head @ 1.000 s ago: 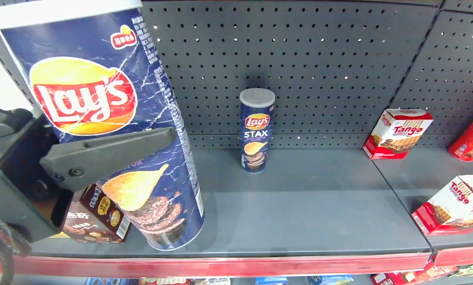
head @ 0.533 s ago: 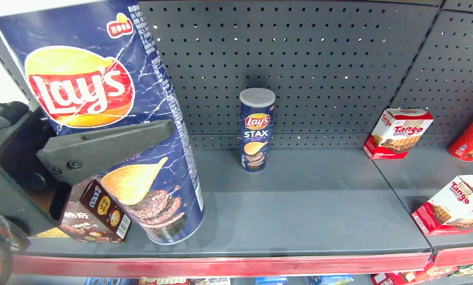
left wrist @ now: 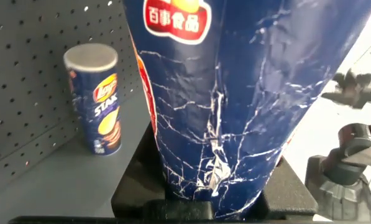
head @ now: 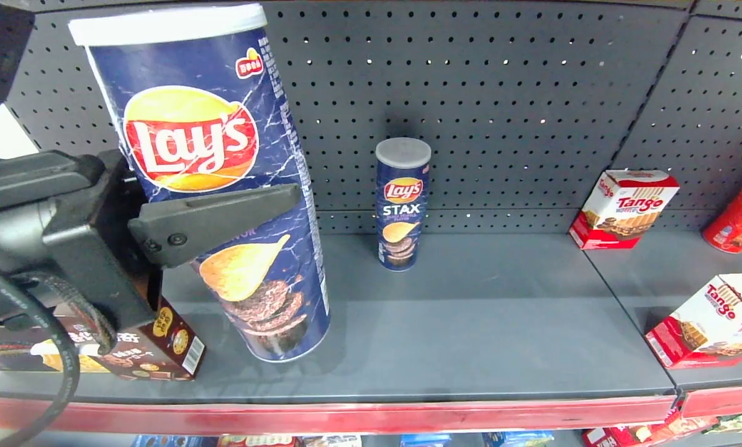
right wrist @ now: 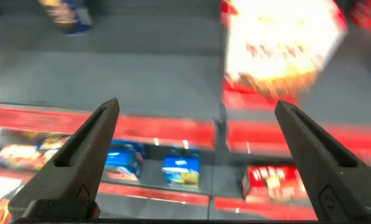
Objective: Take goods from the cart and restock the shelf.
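Note:
My left gripper (head: 221,214) is shut on a tall dark-blue chips can (head: 190,136) with a white lid, one finger (head: 215,220) crossing its front. The can leans slightly over the front left of the grey shelf (head: 470,335); I cannot tell whether its base touches. A second, matching can (head: 402,205) stands upright at the back of the shelf. The left wrist view has the held can (left wrist: 235,93) close up and the standing can (left wrist: 95,99) beyond it. My right gripper (right wrist: 197,155) hangs open with nothing in it, before the shelf's red edge.
A brown box (head: 159,347) lies at the front left, beside the held can. Red-and-white wafer boxes (head: 625,208) (head: 712,323) and a red can (head: 740,214) sit on the neighbouring shelf at the right. A pegboard wall (head: 532,93) closes the back. Bare shelf lies between the cans and right.
My left gripper has carried the held can to the right and farther in over the shelf, and it now stands more upright. The standing can and the boxes have not moved.

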